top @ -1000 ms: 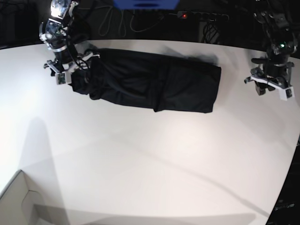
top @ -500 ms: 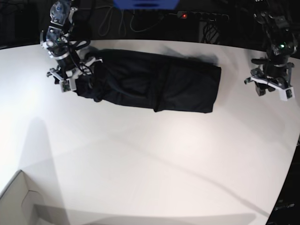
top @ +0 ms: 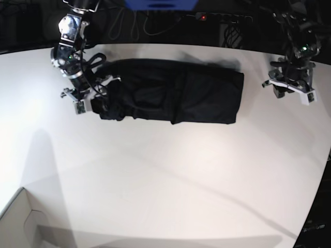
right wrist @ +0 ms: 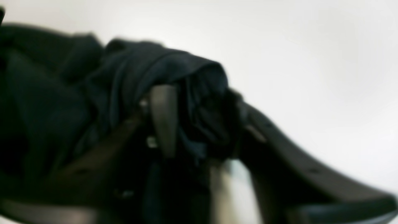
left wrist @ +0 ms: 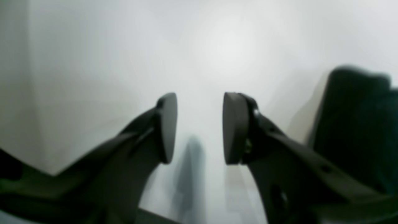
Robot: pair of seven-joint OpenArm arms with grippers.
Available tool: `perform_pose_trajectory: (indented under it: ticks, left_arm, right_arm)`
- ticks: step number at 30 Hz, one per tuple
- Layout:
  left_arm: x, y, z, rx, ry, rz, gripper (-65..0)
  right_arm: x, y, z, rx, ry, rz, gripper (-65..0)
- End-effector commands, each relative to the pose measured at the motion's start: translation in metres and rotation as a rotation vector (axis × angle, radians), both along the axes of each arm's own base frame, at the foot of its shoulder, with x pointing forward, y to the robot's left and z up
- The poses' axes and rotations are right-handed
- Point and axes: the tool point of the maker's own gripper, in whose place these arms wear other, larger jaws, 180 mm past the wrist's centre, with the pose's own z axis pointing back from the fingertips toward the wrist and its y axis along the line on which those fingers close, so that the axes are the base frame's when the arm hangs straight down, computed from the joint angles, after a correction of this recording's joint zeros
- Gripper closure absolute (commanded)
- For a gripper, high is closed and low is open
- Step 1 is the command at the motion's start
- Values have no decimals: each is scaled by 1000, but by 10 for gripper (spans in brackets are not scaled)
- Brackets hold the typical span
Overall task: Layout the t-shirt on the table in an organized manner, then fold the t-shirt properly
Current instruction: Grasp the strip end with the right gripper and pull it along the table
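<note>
So the black t-shirt (top: pixel 176 97) is lying on the white counter (top: pixel 170 175) as a long folded band, near the counter's far edge. Its end toward the right gripper (top: pixel 93 98) is bunched and rumpled, while the opposite end looks squared off and flat.

Right gripper is at that rumpled end, and in the right wrist view you can see a thick wad of the t-shirt (right wrist: pixel 174 93) between its two pads, so it's closing on the cloth but not yet clamped. That view is pretty blurry, but the fabric clearly drapes over one pad (right wrist: pixel 163 118) and fills the gap.

Left gripper (top: pixel 288 89) sits off the squared end of the t-shirt, apart from it, over bare counter (left wrist: pixel 93 62). From the left wrist view its pads (left wrist: pixel 168 127) stand a moderate way apart with nothing between them, just white surface showing through. A dark edge of the t-shirt (left wrist: pixel 357 124) shows off to one side of it, not touching.

A pale box corner (top: pixel 20 222) pokes in at the counter's near edge, well away from the t-shirt.
</note>
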Motion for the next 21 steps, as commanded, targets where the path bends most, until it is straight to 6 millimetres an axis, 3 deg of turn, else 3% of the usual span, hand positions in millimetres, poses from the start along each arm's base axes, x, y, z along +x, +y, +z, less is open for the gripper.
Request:
perform_pose_trajectory:
  ticks: [1,4,6,13,21]
  left_arm:
    - [8,5,12,18,-46,-1,-238]
    - [11,-8,7,7,-36,-35,-238]
    - [11,-10,6,1,-36,-39,-238]
    - [11,-21,5,-28,-48,-28,-238]
    - [11,-19,6,-28,-50,-23,-238]
  right_arm:
    - [6,-5,0,-10,1,8,-141]
    - [17,-16,-10,-14,24,12,-31]
    - [23,-24,-13,-21,34,13,0]
    - [39,-58,-7,-78,26,10,0]
    - [49,-95,10,-95,-17,-86,0]
